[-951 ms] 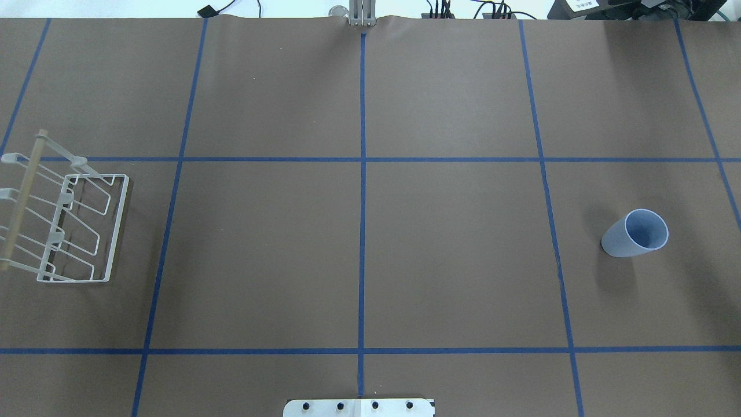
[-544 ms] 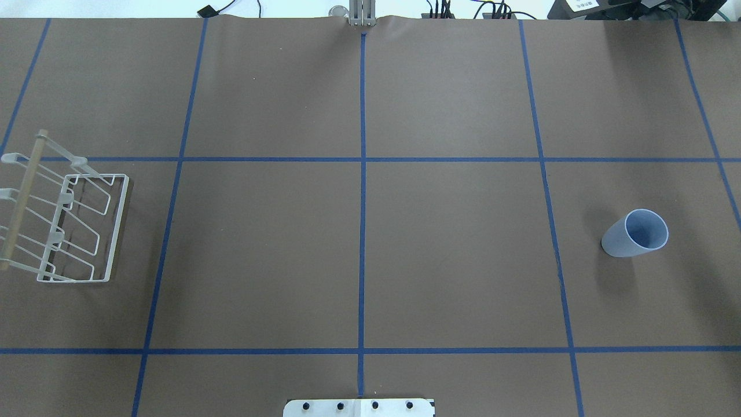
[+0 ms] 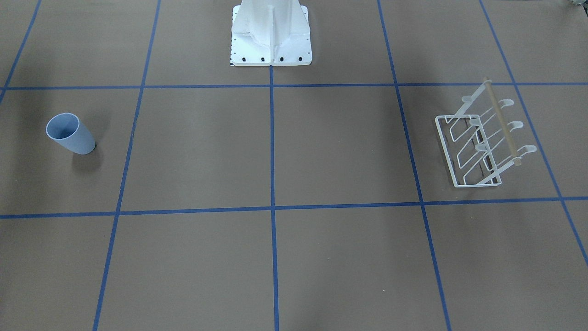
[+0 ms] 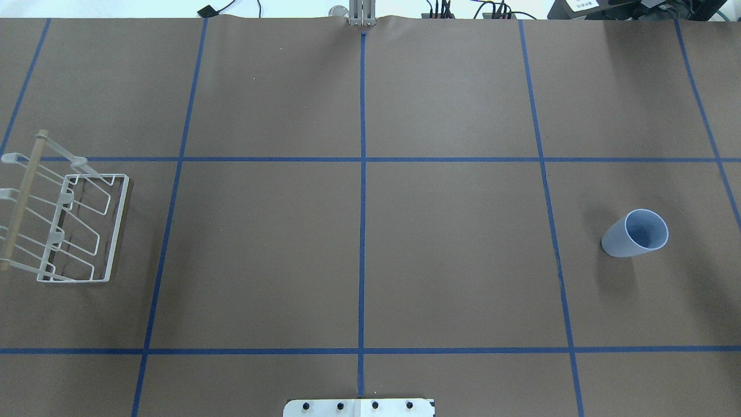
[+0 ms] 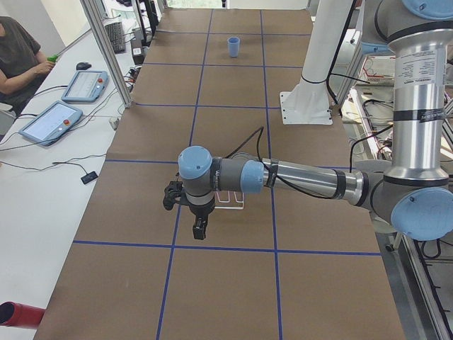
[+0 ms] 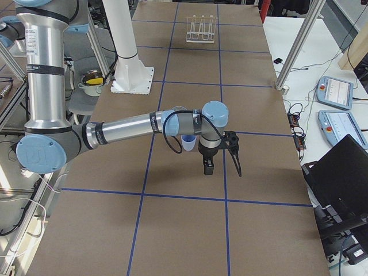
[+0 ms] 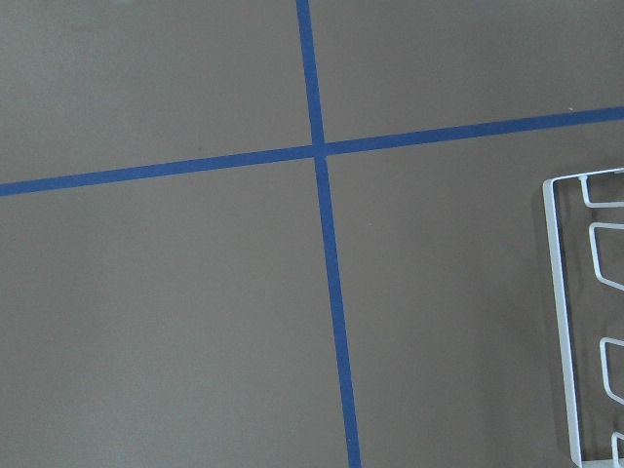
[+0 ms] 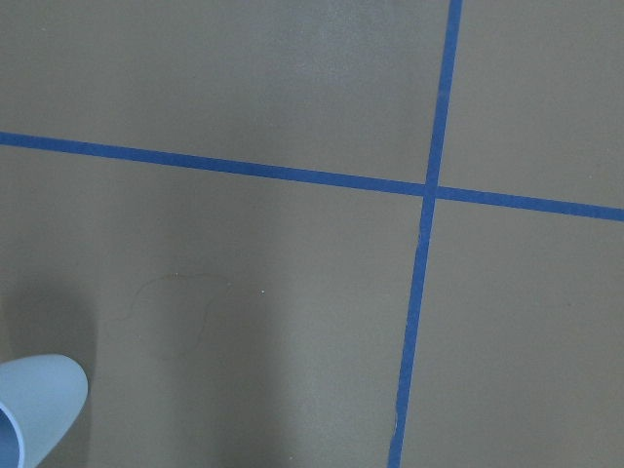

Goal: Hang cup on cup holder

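Observation:
The light-blue cup stands upright, mouth up, on the table's right side; it also shows in the front view and at the lower left corner of the right wrist view. The white wire cup holder with its tan wooden rod stands at the far left, also in the front view, with its edge in the left wrist view. The left gripper hovers above the table beside the rack. The right gripper hovers beside the cup. I cannot tell whether either is open or shut.
The robot's white base plate sits at the near middle edge. Blue tape lines divide the brown table into squares. An operator and tablets are beside the table. A laptop stands off the table's far side.

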Tool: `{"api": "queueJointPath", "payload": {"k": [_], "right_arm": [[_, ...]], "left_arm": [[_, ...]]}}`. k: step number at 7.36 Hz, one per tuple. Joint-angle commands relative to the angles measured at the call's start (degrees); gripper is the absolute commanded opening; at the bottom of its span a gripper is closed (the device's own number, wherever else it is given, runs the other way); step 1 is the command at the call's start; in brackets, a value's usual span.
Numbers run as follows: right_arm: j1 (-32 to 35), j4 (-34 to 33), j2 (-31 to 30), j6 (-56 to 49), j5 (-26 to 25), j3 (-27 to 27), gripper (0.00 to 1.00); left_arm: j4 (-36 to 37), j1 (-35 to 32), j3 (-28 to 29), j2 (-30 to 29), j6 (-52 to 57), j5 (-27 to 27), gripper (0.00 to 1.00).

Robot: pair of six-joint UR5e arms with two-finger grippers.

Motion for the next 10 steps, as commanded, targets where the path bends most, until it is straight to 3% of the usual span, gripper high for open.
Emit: {"api": "queueJointPath", "payload": {"k": [1,7,9,10], "right_arm": [[0.0,0.0,0.12,-0.07,0.17,0.12,1.0],[-0.26,0.79,0.39,-0.34,1.05,1.61,1.0],[-6.72,14.78,-0.05,-0.08,1.32,-1.01,1.0],[-8.16,18.34,-0.05,0.88,1.05,-1.02,1.0]], "left_arm": [[-0.03,0.0,-0.01,-0.01,0.0,-0.03,0.99],[-0.03,0.0,-0.36,-0.1,0.0,-0.03,0.99],[0.06,0.0,-0.62,-0.1,0.0,-0.03,0.99],[0.14,0.0,-0.54,-0.01,0.0,-0.03,0.99]]}}
